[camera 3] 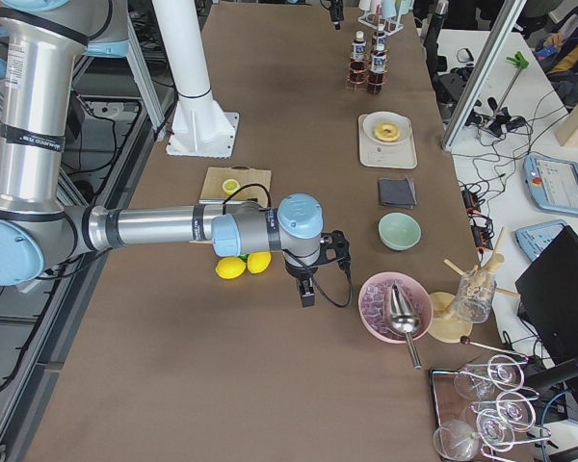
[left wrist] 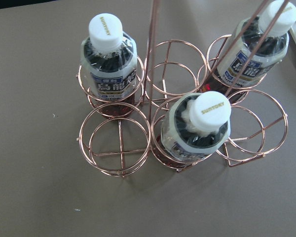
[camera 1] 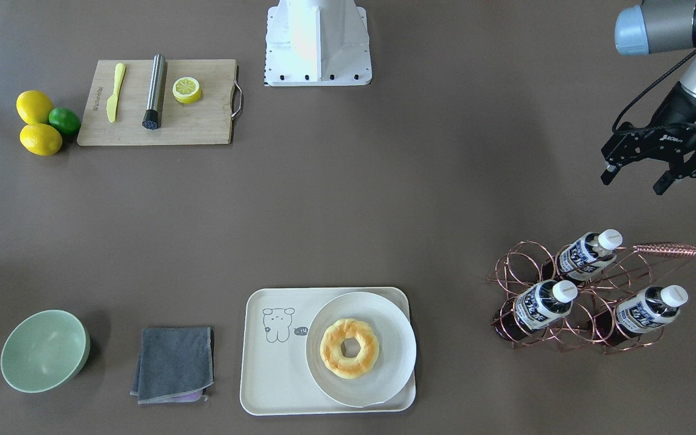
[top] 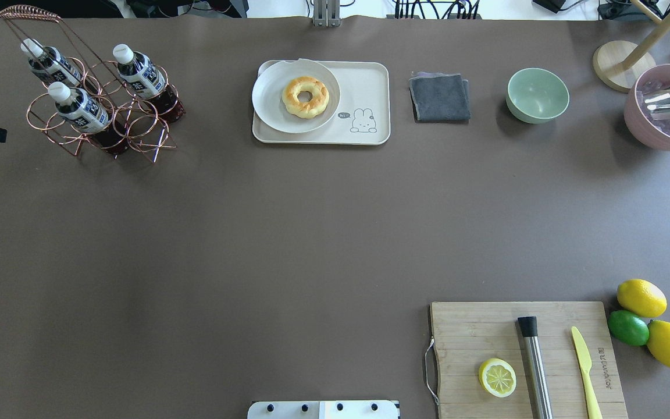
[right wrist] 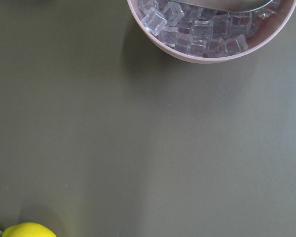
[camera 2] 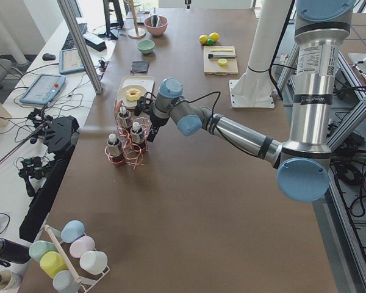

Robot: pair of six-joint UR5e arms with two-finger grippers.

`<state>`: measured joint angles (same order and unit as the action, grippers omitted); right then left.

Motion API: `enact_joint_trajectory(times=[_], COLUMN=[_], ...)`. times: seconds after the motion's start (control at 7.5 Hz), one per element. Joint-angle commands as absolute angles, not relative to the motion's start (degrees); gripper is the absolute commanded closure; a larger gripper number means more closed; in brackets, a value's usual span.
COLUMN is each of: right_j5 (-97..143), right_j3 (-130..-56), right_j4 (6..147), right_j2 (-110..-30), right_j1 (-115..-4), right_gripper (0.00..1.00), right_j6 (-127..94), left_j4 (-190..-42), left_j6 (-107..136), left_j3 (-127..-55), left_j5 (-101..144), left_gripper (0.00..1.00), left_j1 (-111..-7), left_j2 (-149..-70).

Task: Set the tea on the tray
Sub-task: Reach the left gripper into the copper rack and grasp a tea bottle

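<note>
Three tea (camera 1: 544,305) in rack (camera 1: 668,249); tray (camera 1: 275,374) half bare (plate (camera 1: 396,350) overlaps rim).

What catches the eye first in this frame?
A copper wire rack holding three tea bottles, at the table's far left corner from the robot, with the open left gripper hovering near it. On the cream tray, mid far edge, sits a plate with a doughnut.

Brown table (top: 312,233), white side desk (camera 2: 3,177), aluminium posts (camera 2: 80,46).
</note>
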<state>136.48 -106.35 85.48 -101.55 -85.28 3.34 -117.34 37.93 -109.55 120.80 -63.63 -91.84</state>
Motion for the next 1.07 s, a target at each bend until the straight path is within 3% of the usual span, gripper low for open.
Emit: enact_joint_trajectory(times=[0.0,0.93], right_j5=[136.5,136.5], right_j3=[-106.4,-106.6], right_j4=[85.4,85.4], right_j2=[-101.4,-101.4], right_j1=[-85.1,-84.7], right_gripper=[0.0,0.0], right_j6=[3.3,3.3], left_j4=[-118.0,-123.7], left_j6=[40.5,40.5], left_j3=[-109.5,-101.6], left_j5=[121.5,117.3], left_gripper=[0.03,0.03], left_j1=[-63.0,-62.8], left_j2=[-94.5,-101.5])
